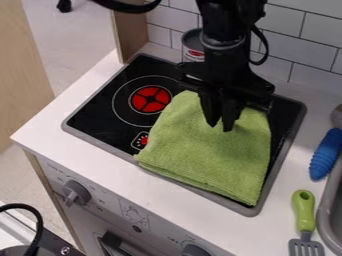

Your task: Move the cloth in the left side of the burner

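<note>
The black gripper (220,128) hangs over the upper middle of the green cloth (207,155), its lower end at or just above the fabric; whether they touch is unclear. The cloth lies spread over the right side of the black stove top (100,117), its lower edge close to the metal rim. On the left side, the burner (149,100) with its red centre is uncovered, just left of the cloth's upper part. Whatever lies beneath the cloth is hidden.
A can (192,46) stands behind the stove by the tiled wall, next to the arm. To the right lie a blue-handled brush (326,154) and a green-handled spatula (304,212), near the sink's rim (326,212). A wooden panel (131,31) rises at the back left.
</note>
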`<state>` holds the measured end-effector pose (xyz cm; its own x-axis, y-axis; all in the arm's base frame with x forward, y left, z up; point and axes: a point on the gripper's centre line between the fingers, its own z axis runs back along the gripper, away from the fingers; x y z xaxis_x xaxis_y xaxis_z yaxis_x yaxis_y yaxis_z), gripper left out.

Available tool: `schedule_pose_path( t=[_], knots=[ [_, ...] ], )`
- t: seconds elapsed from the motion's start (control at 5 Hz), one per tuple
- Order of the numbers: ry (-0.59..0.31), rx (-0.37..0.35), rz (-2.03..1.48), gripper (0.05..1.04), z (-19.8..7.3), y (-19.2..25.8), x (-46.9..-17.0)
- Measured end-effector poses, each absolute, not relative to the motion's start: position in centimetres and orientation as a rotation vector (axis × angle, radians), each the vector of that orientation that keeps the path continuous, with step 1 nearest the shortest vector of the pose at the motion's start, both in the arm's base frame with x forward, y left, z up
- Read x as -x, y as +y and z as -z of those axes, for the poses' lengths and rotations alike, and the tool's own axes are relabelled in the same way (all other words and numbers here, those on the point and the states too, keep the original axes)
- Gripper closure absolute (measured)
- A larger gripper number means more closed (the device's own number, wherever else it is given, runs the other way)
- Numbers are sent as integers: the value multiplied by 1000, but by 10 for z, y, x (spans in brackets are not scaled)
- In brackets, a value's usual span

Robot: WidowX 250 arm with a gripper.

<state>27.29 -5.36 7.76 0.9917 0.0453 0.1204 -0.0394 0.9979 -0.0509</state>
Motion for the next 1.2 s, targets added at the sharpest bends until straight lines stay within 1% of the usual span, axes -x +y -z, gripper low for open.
schedule_pose_path(
  t=[0.2, 0.4, 0.6, 0.8, 1.0, 1.2],
  knots=[
    [-133, 64, -23, 1028, -65, -49, -269],
    [-144, 75, -32, 1031, -54, -41, -266],
    [-147, 69, -48, 1031, -41, -31, -270],
    [-138, 60, -89, 1031, -36, -18, -274],
    [-145, 62, -119, 1031, -36, -3, -278],
    [-128, 53, -148, 1031, -37, 17, -282]
  ],
)
